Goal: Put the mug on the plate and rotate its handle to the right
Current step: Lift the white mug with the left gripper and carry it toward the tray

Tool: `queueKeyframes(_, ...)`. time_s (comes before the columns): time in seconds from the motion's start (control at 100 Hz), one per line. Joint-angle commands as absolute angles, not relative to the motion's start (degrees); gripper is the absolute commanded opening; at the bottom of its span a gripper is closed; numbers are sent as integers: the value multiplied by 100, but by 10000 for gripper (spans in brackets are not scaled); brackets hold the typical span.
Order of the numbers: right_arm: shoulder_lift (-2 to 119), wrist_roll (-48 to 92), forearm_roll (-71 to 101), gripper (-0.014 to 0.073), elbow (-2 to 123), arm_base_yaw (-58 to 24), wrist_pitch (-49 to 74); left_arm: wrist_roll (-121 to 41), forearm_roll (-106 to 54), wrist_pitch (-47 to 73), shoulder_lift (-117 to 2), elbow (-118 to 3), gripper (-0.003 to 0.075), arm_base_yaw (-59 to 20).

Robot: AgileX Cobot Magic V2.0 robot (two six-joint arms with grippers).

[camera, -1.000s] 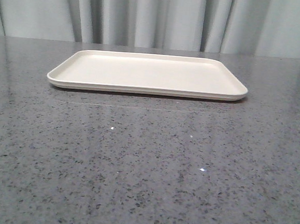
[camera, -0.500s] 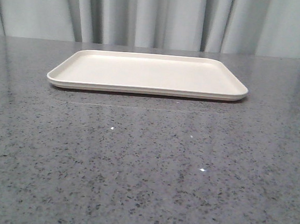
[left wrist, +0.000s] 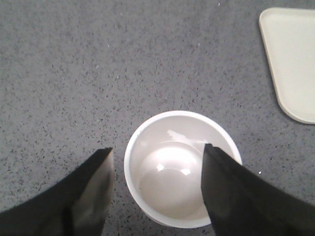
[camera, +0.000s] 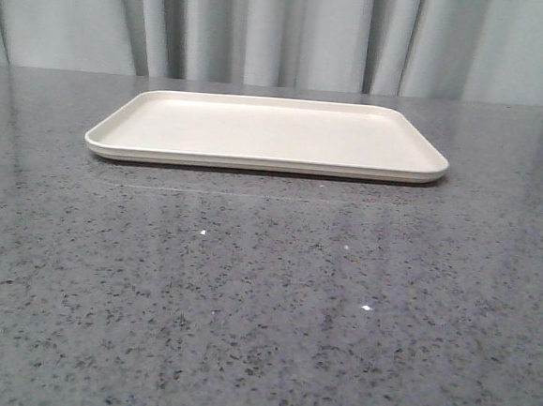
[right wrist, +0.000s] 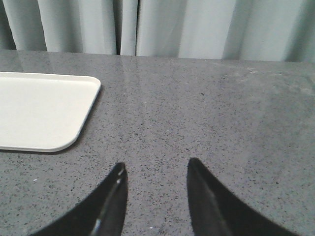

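The white mug (left wrist: 170, 182) stands upright on the grey table, seen from above in the left wrist view; its handle and printed face are hidden. My left gripper (left wrist: 157, 147) is open above it. One finger (left wrist: 93, 187) is outside the mug's wall and the other (left wrist: 231, 191) is over the mug's opening near the opposite rim. The cream plate (camera: 268, 132) lies empty at the table's far middle; a corner of it shows in the left wrist view (left wrist: 295, 59). My right gripper (right wrist: 156, 163) is open and empty over bare table beside the plate (right wrist: 39, 108).
The speckled grey table (camera: 264, 296) runs back to a pale curtain (camera: 285, 30). Neither arm nor the mug shows in the front view.
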State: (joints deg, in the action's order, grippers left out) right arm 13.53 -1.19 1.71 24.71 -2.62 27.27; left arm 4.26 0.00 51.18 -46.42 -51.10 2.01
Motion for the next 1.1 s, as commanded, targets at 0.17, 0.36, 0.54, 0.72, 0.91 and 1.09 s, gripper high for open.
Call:
queueKeyframes(0.17,1471,-99,170,307,2684,-272,2331,594,0,5024,-5325,-5402,386,216)
queueKeyframes(0.36,1471,-99,176,307,2684,-272,2324,594,70,5024,-5532,-5402,386,216)
queueKeyframes(0.54,1471,-99,176,307,2684,-272,2320,594,136,5037,-5739,-5402,386,216)
queueKeyframes(0.72,1471,-99,176,307,2684,-272,2313,594,149,4997,-5970,-5402,386,216)
queueKeyframes(0.91,1471,-99,176,307,2684,-272,2313,594,186,4974,-6180,-5402,386,216)
queueKeyframes(1.09,1471,-99,176,307,2684,-272,2313,594,186,4966,-6319,-5402,372,216)
